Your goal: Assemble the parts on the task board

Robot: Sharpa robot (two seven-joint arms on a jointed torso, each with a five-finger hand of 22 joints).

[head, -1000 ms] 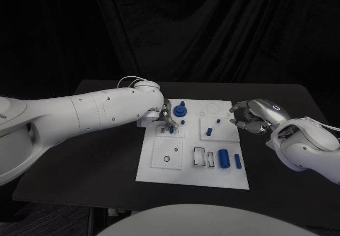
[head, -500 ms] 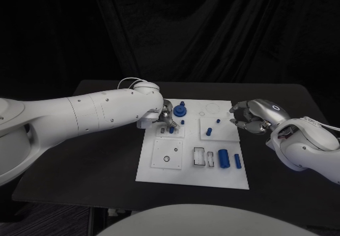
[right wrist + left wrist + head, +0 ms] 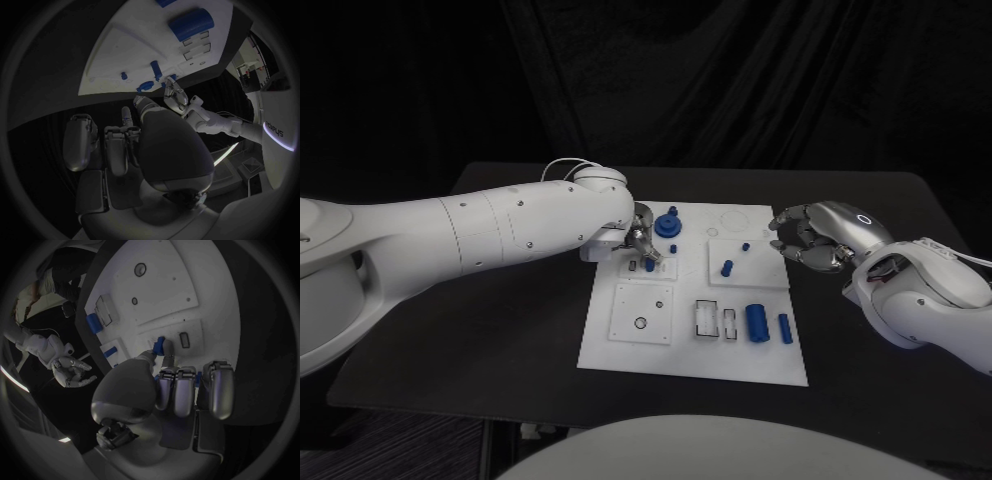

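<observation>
The white task board lies mid-table. My left hand hangs over its far left part, thumb and a finger pinching a small blue peg that stands on a small plate; the left wrist view shows the peg beside a slot. Past the hand sits a round blue knob. My right hand hovers at the board's right edge with fingers curled in. No blue part shows between the fingers.
More blue pieces stand on the board: a peg, a stub, a thick cylinder and a thin bar. White blocks lie beside them. A plate with a ring hole is nearer me.
My left hand has stayed over the small blue peg. The right hand has stayed put.
</observation>
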